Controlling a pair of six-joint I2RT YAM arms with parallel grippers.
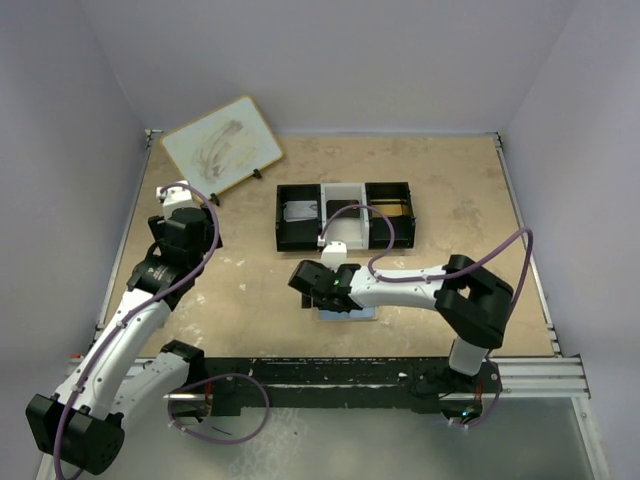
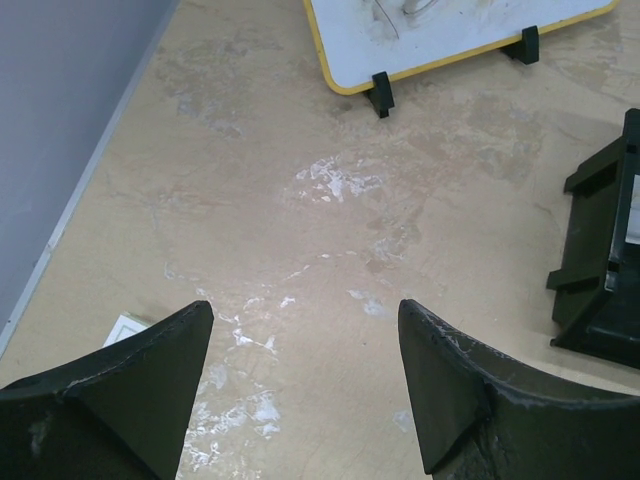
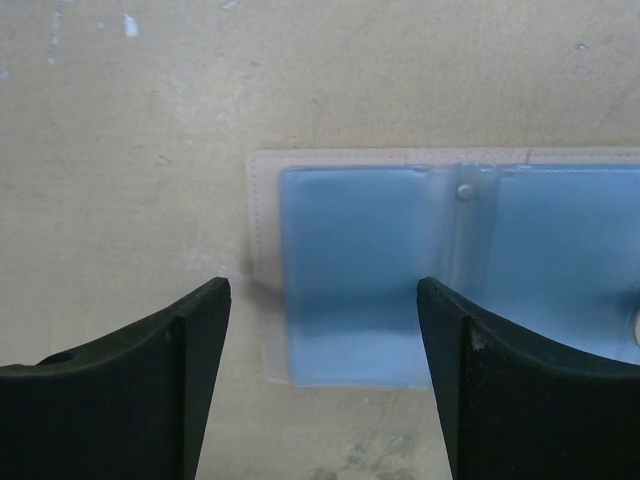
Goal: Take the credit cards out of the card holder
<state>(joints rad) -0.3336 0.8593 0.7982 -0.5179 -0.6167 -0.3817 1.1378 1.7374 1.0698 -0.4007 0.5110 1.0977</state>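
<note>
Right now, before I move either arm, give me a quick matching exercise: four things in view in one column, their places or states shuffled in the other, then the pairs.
Things:
1. card holder
2. whiteboard
3. tray
4. left gripper

Places or states:
A. far left corner, standing on black feet
B. jaws open over the tabletop, left side
C. lying flat, blue side up, below the open right gripper
D. mid-table, beyond the holder

Pairs: 1-C, 2-A, 3-D, 4-B
</note>
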